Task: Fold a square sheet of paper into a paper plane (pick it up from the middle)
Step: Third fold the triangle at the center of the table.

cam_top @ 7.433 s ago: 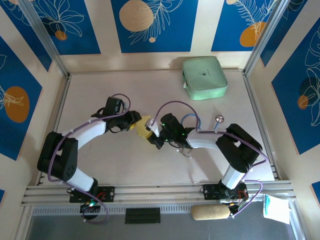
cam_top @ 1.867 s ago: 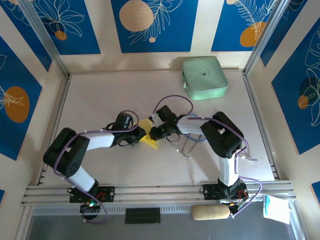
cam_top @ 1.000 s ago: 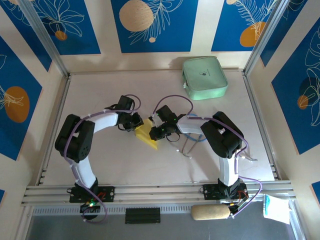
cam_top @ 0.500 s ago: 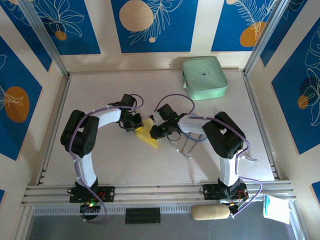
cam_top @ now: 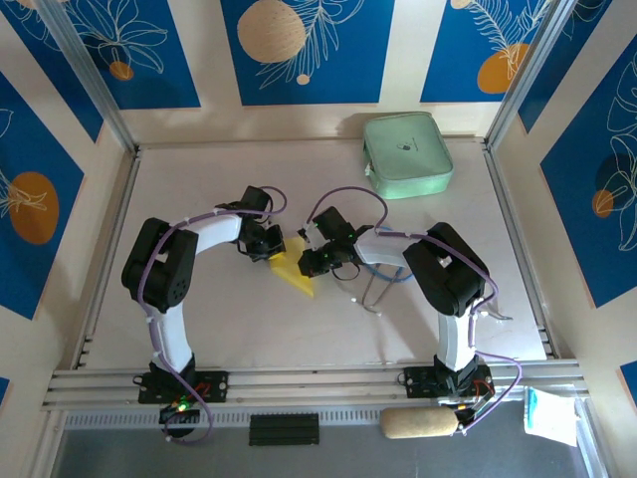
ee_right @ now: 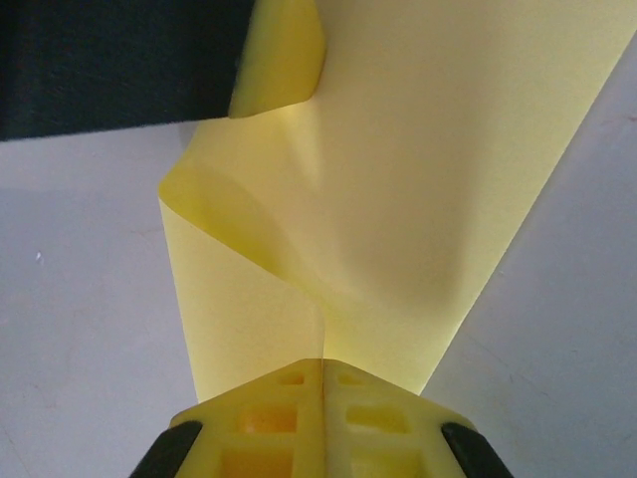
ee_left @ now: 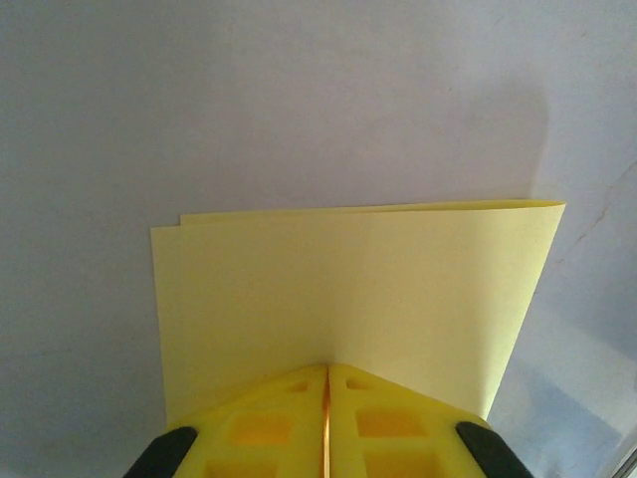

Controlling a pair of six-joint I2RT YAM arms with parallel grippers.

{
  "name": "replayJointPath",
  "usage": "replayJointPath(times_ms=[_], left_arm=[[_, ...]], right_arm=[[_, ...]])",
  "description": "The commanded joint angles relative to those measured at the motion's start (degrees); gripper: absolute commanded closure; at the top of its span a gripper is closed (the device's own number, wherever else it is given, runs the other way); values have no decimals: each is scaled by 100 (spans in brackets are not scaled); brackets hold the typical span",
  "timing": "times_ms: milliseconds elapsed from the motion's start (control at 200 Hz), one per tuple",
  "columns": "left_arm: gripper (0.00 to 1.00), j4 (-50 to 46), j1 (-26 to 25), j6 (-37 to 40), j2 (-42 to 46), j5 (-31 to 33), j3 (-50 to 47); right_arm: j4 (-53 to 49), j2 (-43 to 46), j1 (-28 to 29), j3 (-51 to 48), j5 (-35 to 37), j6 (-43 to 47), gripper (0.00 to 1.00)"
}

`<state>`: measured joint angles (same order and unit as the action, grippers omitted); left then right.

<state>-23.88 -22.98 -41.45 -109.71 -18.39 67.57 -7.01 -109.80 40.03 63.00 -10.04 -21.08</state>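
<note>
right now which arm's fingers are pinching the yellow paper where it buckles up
The right arm's fingers: the paper curls up in a hump just ahead of them, while ahead of the left arm's fingers it is flat, in two layers.

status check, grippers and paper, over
Left gripper shut on yellow sheet. Right gripper shut on it too, sheet folded and bowed between them. Mint-green case well clear.

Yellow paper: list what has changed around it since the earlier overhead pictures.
The yellow paper went from a small bunch between the two pincers to a flat, pointed fold aimed toward the near edge. The left pincer came down at the paper's far-left edge and closed on it. The right arm drew its elbow in and up. The right pincer stays shut on the paper, and the green case has not moved.
</note>
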Motion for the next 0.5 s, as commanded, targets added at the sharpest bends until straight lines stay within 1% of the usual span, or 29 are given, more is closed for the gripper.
replayJointPath(times_ms=[0,145,250,380,495], left_arm=[[91,-327,13,120,-122,-20,84],[88,-333,16,61,286,23,238],[83,-136,13,-131,818,77,111],[78,469,-85,-617,1476,-48,-576],[77,1145,-268,-1254,1872,-209,-1368]], right_arm=[[-176,-102,-22,45,-50,-65,100],[-280,-137,-25,38,2,-56,100],[-319,-160,-26,53,20,-63,100],[-328,-185,-30,61,35,-77,100],[-338,-225,-24,93,-2,-95,100]])
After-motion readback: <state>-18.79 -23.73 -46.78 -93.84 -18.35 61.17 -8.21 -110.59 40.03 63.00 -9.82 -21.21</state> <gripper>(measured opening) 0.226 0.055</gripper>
